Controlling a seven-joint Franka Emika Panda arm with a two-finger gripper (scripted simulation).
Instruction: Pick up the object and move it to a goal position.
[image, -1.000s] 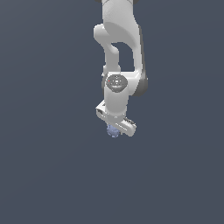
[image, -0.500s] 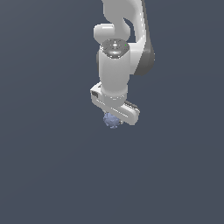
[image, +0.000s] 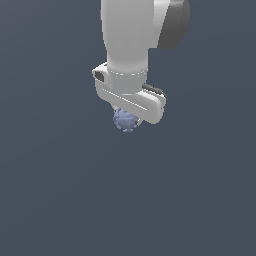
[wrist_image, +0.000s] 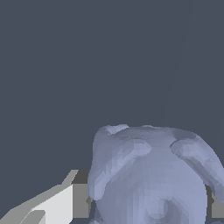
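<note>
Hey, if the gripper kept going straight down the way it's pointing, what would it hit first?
Apart from the ball already held in the gripper, nothing shows below it in the exterior view, only plain dark background. The way looks free, though depth is unclear.

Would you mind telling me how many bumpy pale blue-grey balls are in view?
1: the bumpy pale blue-grey ball sits under the white gripper, filling the wrist view.

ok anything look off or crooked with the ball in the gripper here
Nothing stands out. The ball sits tucked under the gripper, and in the wrist view it fills the space beside a white finger, bumpy surface intact. The gripper body is tilted in the exterior view, but the ball does not look to be slipping.
</note>
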